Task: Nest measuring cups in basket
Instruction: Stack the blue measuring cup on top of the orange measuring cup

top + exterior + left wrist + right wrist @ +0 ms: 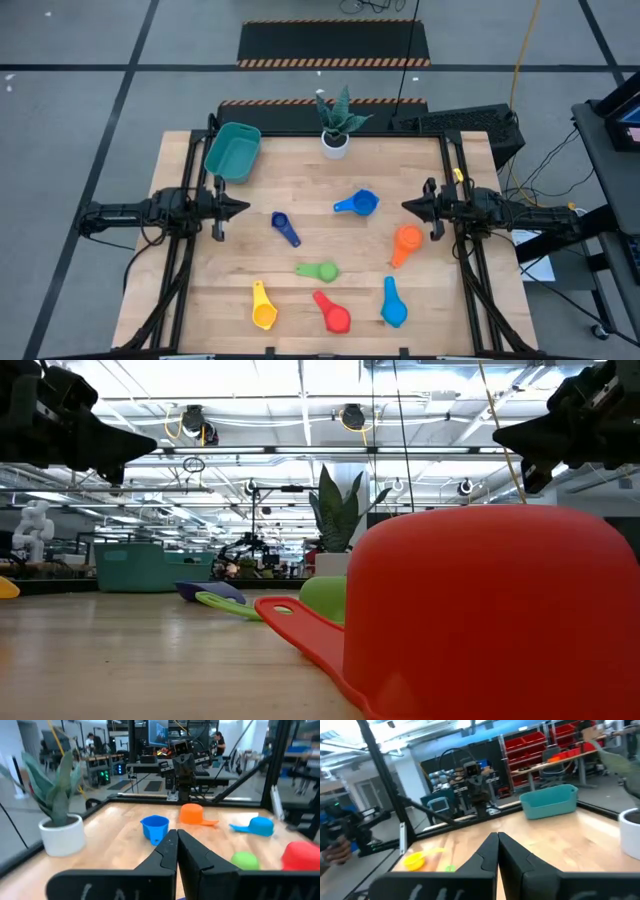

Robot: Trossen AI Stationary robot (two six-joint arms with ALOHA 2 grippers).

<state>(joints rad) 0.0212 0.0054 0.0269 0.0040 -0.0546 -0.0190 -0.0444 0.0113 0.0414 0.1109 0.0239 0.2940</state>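
Left gripper clenched on nothing, hanging over the table's left edge; right gripper likewise clenched and empty, over the right edge. Teal basket at the far left corner of the table, empty. Cups loose on the table, none nested: dark blue cup left of centre, blue cup centre, orange cup near right edge, green cup, yellow cup, red cup and light blue cup along the near edge. White plant pot at far edge

Measuring cups lie scattered outside the basket.
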